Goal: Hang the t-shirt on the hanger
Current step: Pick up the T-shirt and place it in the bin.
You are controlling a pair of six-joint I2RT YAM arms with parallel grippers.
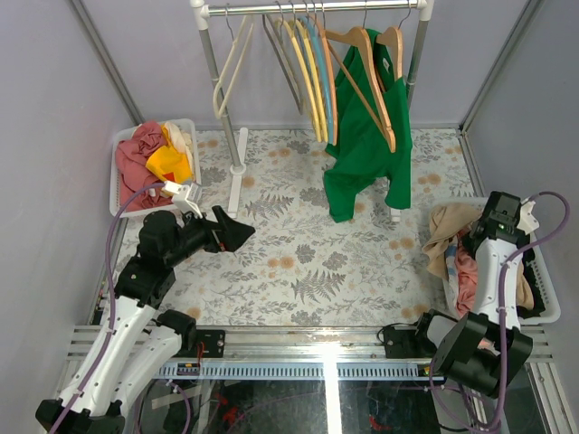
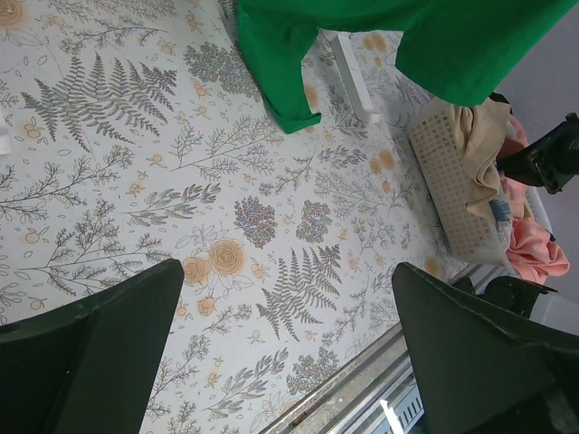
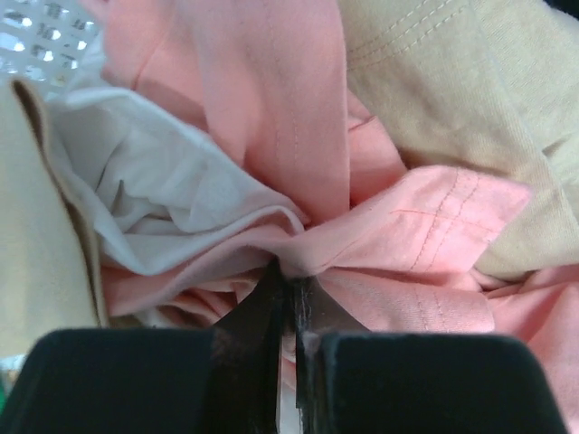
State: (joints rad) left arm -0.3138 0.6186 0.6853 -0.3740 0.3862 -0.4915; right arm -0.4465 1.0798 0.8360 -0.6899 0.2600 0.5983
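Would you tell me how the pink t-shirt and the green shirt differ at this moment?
The green shirt hangs on the rail; the pink t-shirt lies crumpled in the right basket. The right gripper pinches the pink t-shirt; no gripper touches the green shirt. Both are plain cloth.

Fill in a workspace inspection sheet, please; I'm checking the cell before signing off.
Surface: floral table cover, lying flat.
Job's things: t-shirt bunched in right basket; wooden hanger on rail.
Clutter: green shirt and thin hangers on rail; red and yellow clothes in left basket; beige garment beside t-shirt.
Grippers: left gripper open above cover; right gripper shut on t-shirt.
Cables: purple cables along both arms.
Surroundings: grey walls.
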